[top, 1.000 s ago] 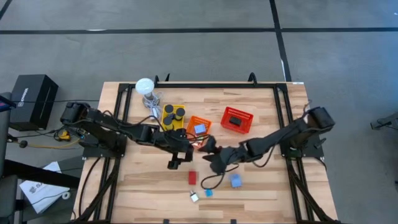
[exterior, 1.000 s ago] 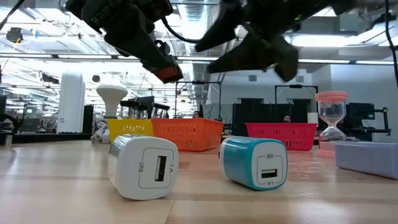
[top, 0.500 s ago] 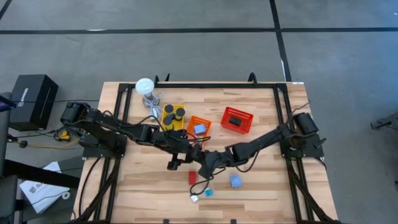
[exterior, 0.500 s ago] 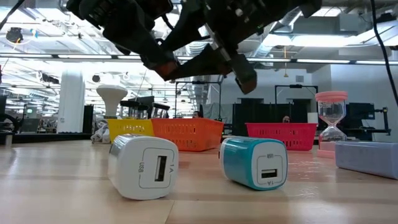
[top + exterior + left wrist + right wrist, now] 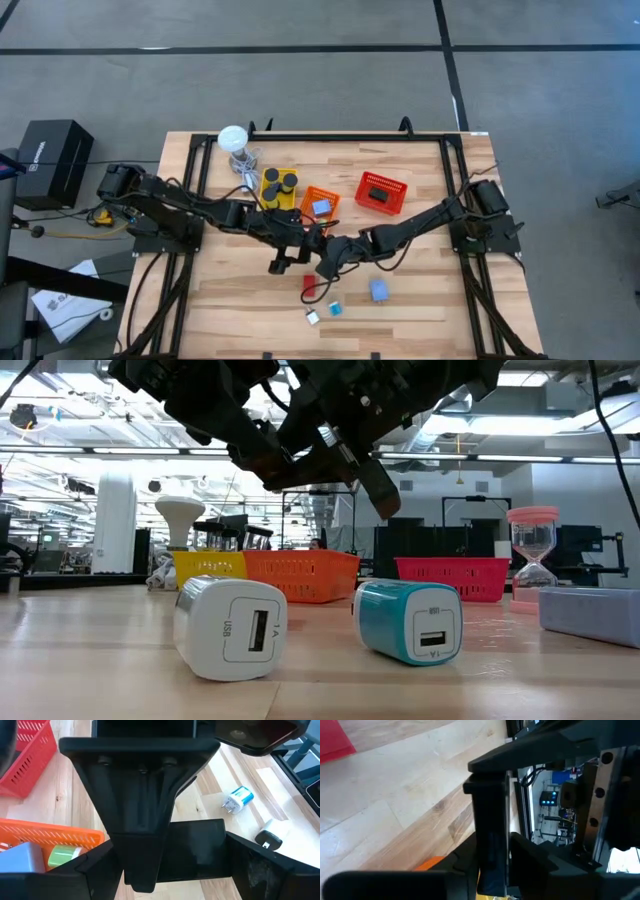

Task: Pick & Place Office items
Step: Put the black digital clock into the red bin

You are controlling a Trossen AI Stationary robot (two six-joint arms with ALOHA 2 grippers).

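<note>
We're mid-handoff: left hand (image 5: 283, 262) is clamped on a black flat card (image 5: 197, 849), and right hand (image 5: 322, 268) is beside it with fingers partly apart, around the card's edge. Pucks (image 5: 279, 181), a blue block (image 5: 321, 207) and a black item (image 5: 378, 193) are already in the baskets beyond both hands. Still out below the hands on the desk (image 5: 440, 300): red card (image 5: 309, 285), two chargers (image 5: 322, 313), blue block (image 5: 379, 290).

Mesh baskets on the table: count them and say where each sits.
3, in a row at mid-table: yellow basket nearest the white stand, orange basket in the middle, red basket toward the right arm's side.
</note>
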